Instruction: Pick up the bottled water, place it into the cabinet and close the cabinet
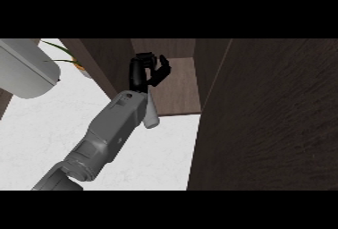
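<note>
My hand (148, 71) is up at the cabinet (175, 89) opening, fingers curled round the bottle (151, 114), which hangs tilted below the palm, its lower end just past the cabinet's front edge. Pick-up looks done; placing is approx. halfway, bottle not yet set down inside. Left to do: release, pull arm out, shut the door (271, 120), which stands open at right.
</note>
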Controlling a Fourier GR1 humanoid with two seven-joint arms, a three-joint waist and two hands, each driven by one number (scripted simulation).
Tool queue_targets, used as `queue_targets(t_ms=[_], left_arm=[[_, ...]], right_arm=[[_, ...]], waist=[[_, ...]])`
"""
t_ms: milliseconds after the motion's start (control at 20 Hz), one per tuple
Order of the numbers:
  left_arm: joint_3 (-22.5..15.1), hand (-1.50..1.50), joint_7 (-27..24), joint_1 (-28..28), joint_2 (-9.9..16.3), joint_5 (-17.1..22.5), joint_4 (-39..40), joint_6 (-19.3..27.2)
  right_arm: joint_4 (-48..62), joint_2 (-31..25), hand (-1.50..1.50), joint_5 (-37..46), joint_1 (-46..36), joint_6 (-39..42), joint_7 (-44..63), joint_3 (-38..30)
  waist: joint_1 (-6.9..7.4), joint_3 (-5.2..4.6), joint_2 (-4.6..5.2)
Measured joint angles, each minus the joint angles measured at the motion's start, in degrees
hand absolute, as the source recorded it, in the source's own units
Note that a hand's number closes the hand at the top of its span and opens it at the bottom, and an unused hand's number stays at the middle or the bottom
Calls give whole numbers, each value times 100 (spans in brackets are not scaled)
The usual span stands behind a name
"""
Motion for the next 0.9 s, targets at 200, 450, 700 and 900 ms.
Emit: queue_targets(t_ms=[200, 450, 700, 900], left_arm=[[-22, -150, -60, -169, -4, -55, 320, 76], [116, -150, -104, -388, 21, -43, 576, -54], [269, -150, -233, -445, 24, 18, 682, -187], [346, -150, -260, -556, 44, 23, 769, -337]], right_arm=[[13, 40, -150, -19, 15, 24, -67, 51], [24, 52, -150, -37, -8, 43, -79, 10], [12, 14, -150, -60, 55, 129, -133, -50], [16, 41, -150, -67, 141, 161, -257, -13]], waist=[[-59, -3, 23], [-58, -4, 38], [-86, -4, 50], [-106, -3, 52]])
